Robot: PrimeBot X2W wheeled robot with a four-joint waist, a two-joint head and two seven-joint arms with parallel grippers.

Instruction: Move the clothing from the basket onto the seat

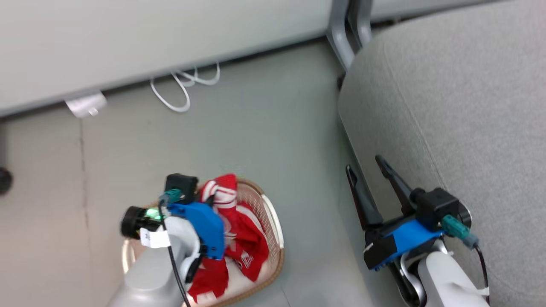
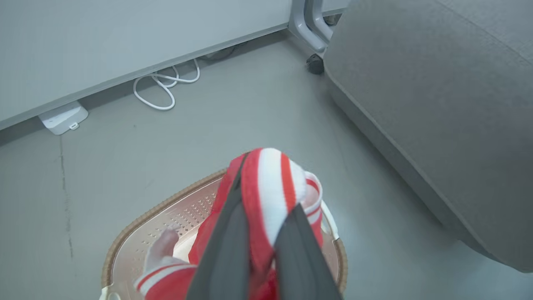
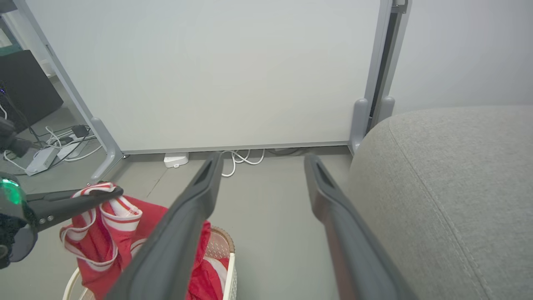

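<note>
Red clothing (image 2: 270, 175) pinched in left gripper (image 2: 268, 189) above basket (image 2: 183, 212).

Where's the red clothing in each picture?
Head view: clothing at the bottom, left of centre, spilling from the basket.
Left wrist view: clothing at bottom centre, pinched in the left gripper.
Right wrist view: clothing in the lower left corner, hanging over the basket.
Shared landmark: the looped white cable.

Bare floor (image 1: 294, 140) lies open between the basket (image 1: 275, 226) and the seat (image 1: 460, 106).
</note>
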